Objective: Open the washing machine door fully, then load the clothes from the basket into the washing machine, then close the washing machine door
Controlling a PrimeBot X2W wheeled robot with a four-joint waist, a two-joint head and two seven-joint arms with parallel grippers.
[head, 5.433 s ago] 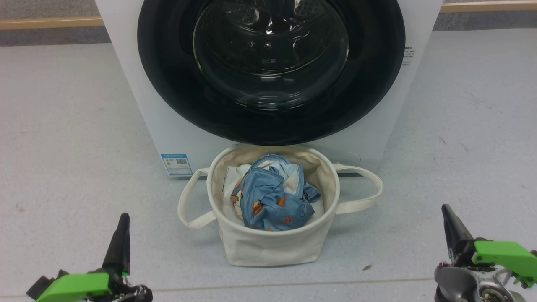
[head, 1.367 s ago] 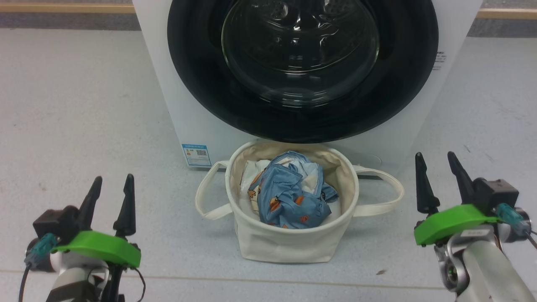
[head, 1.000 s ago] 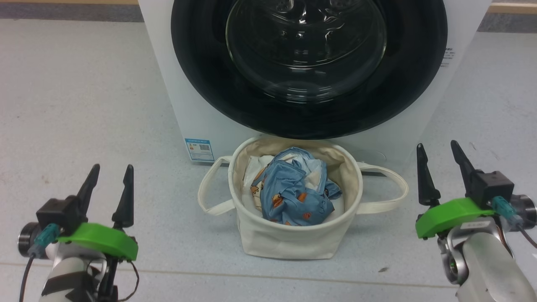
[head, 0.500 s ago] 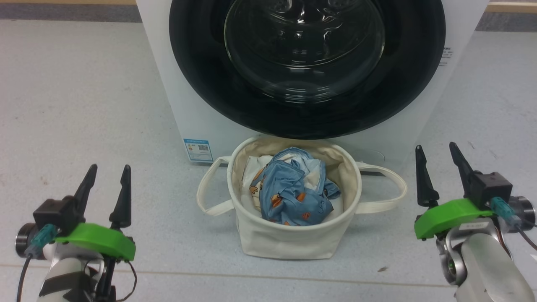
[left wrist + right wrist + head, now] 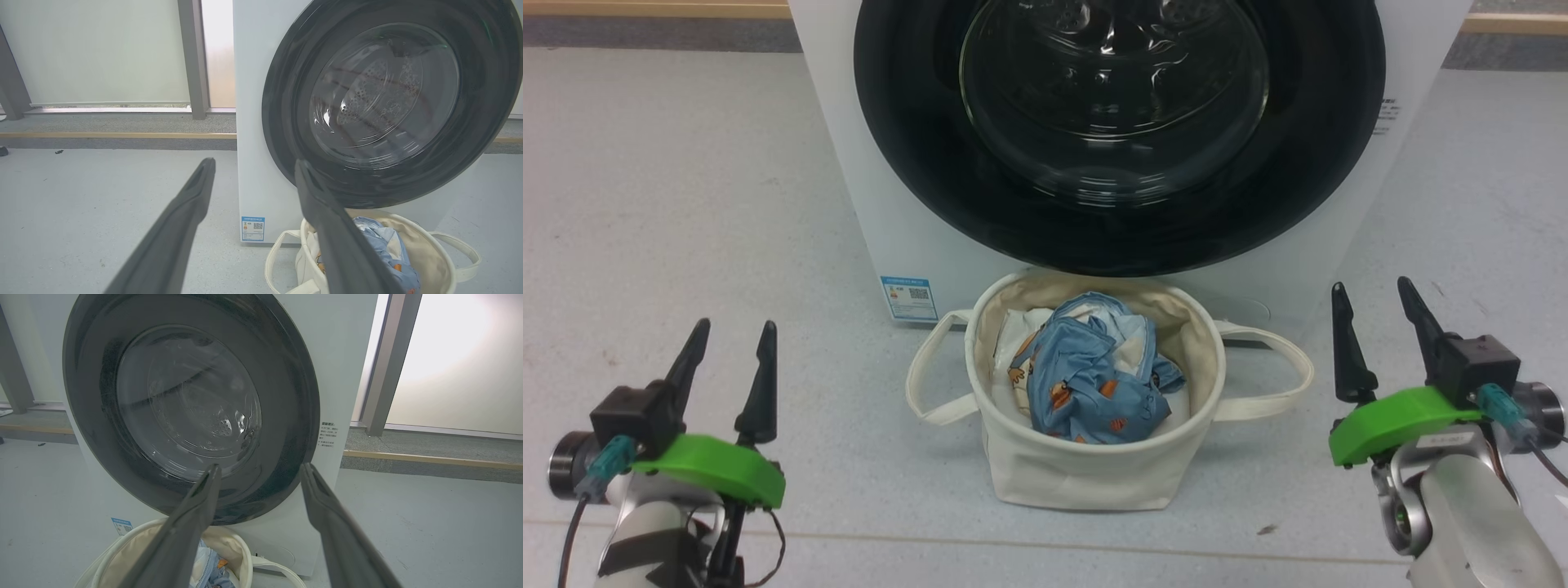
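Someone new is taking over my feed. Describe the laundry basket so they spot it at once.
Find the white washing machine with its round black-rimmed door. On the grey floor in front of it, below the door, stands the basket. Unlike the machine, it is a soft round cream canvas tub with a loop handle on each side and crumpled light blue clothes inside.

Your surroundings: bare grey floor (image 5: 670,204)
You had a wooden strip (image 5: 114,135) along its far edge, frosted windows (image 5: 102,49) behind that, and a grey post (image 5: 192,57) between the panes.
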